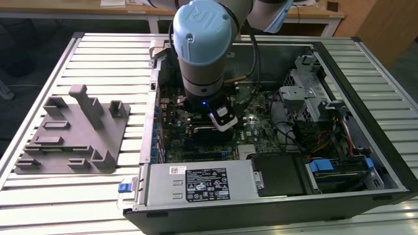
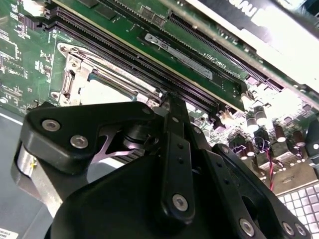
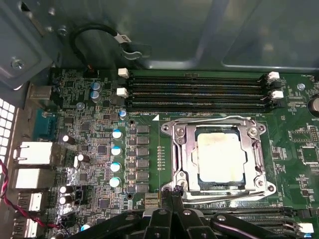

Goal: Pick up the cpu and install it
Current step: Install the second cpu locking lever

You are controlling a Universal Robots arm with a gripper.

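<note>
Gripper (image 3: 172, 196) fingers pressed together, holding nothing, hanging just beside the near edge of the socket frame (image 3: 218, 127), cpu (image 3: 221, 155) lying flat and square inside that frame on the motherboard (image 3: 99, 134), memory slots (image 3: 197, 92) beyond toward the case wall.

You had one open computer case (image 1: 365, 98) on the slatted worktop (image 1: 98, 196), one grey fixture tray (image 1: 72, 142) near its edge, one cpu (image 3: 221, 157) in one socket frame (image 3: 219, 127), one gripper (image 3: 169, 199), and four blue-topped capacitors (image 3: 116, 149) in a row.
</note>
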